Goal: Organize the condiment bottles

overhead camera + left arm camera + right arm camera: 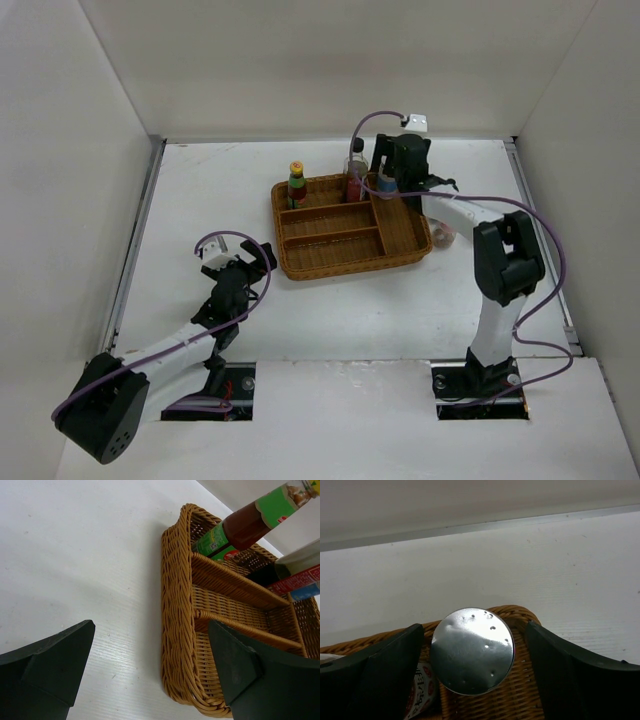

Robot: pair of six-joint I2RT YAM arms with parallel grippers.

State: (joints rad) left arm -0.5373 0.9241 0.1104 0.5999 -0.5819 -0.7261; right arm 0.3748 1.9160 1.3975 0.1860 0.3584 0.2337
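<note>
The white-and-blue shaker (472, 651) is seen from straight above, its perforated metal lid centred between the fingers (385, 670) of the right gripper (476, 672). A clear gap is left on either side of the lid: the jaws are spread wide and nothing is gripped. The shaker is stood upright in a corner compartment of the wicker tray (517, 612), directly beneath the tool. Just beyond one finger, at the same end of the tray, a black-capped clear glass bottle (356, 168) is stood. Farther out along that row a yellow-capped red sauce bottle (297, 186) is found. Outside the tray, back toward the right arm's base, a small jar (441, 237) is left on the table (200, 200); whether it is upright cannot be told. No other bottles can be made out

The left gripper (150, 650) is held well off the tray, fully spread and empty, with the tray's short wall ahead of its fingers

The placing of the shaker is judged to be at its end. A straight lift is called for next, so that the lid is not clipped or the shaker tipped. After that, the jar beside the tray would probably be approached from above and a free compartment chosen for it
</note>
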